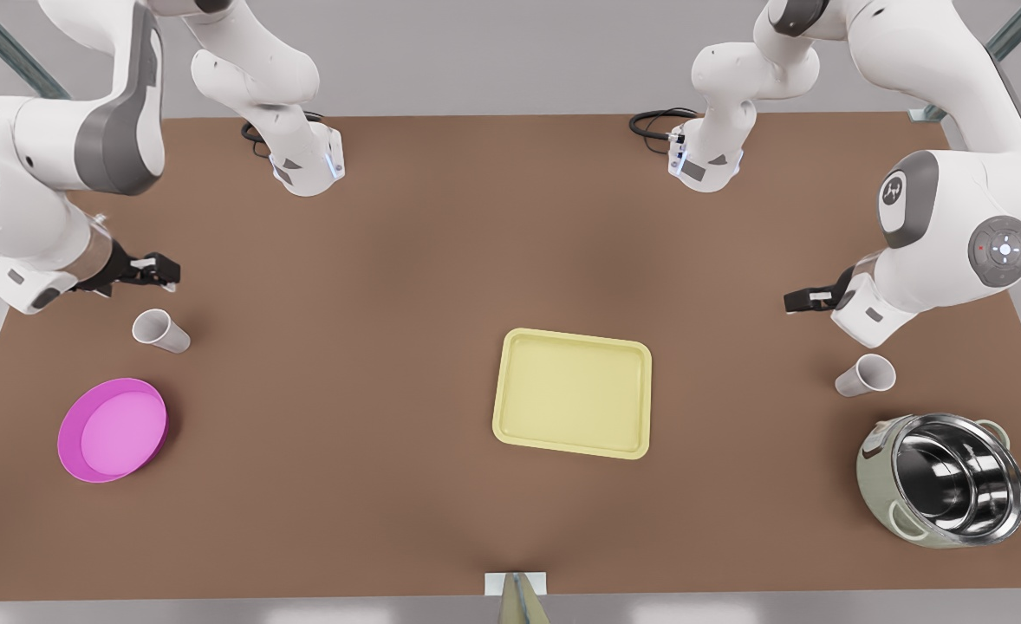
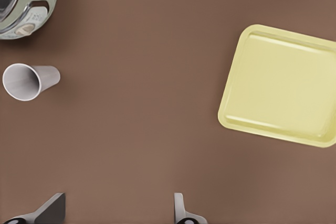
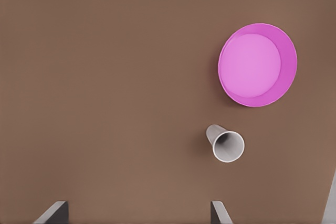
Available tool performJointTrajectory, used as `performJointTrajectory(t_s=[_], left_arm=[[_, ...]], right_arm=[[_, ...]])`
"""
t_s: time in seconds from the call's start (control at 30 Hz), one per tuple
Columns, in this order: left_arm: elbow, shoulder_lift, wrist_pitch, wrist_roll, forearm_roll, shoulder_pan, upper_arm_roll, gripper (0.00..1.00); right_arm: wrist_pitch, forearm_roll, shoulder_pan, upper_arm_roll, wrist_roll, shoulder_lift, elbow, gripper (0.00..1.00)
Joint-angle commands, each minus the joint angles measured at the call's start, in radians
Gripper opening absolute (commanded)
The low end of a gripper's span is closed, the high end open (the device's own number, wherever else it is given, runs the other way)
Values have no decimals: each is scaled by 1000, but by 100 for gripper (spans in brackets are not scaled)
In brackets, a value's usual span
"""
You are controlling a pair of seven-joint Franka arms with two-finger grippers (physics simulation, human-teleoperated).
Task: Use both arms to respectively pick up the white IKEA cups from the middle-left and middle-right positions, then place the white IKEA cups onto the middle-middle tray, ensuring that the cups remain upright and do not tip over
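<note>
the tray (image 1: 572,393) lies flat at the middle of the brown table (image 1: 389,260), with nothing on it. toward the front view's right sit the steel-lined pot (image 1: 944,478) and, just beyond it, one white cup (image 1: 865,375) standing upright. toward the front view's left sit the pink dish (image 1: 113,429) and, just beyond it, the other white cup (image 1: 160,330), also upright.

farther back, the left gripper (image 1: 795,302) hangs above the table near the pot-side cup, apart from it; in its wrist view the fingers (image 2: 179,208) stand well spread and hold nothing. the right gripper (image 1: 164,271) hovers near the dish-side cup, clear of it, its fingers (image 3: 219,212) likewise wide apart and empty.

neither cup is grasped yet. the cups are light and tapered, so a finger arriving off-centre would likely nudge the wall and tip one over, and a high pinch on the widening rim could let it slip. the pot and dish stand close enough that a wide sweep could clip them. two arms converging on one tray could also crowd each other.
</note>
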Motion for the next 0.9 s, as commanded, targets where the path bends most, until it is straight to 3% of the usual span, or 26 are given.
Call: performJointTrajectory(t_s=[0.0, 0.07, 0.23, 0.37, 0.57, 0.67, 0.73, 0.87], left_arm=[[0, -1, 7, -15, 1, 0, 0, 100], [2, 36, 14, -12, 1, 21, 0, 100], [3, 244, 319, 326, 5, 356, 0, 100], [-144, 252, 615, 441, 1, 368, 92, 100], [-236, 298, 787, 430, -45, 382, 126, 100], [-241, 321, 791, 430, -56, 387, 126, 100], [-242, 335, 791, 430, -56, 387, 126, 100], [-287, 339, 790, 432, -55, 384, 126, 100]], right_arm=[[10, 7, 3, 0, -54, 5, 3, 100], [8, 10, 3, -1, -54, 16, 12, 100], [19, -7, -95, -6, -57, 169, 44, 100], [68, 1, -233, -6, -149, 335, 121, 100], [297, -7, -414, -6, -444, 467, 112, 100], [366, 4, -456, -1, -519, 444, 7, 100], [522, 12, -466, -1, -521, 352, -178, 100], [650, 15, -503, 2, -519, 345, -318, 100]])
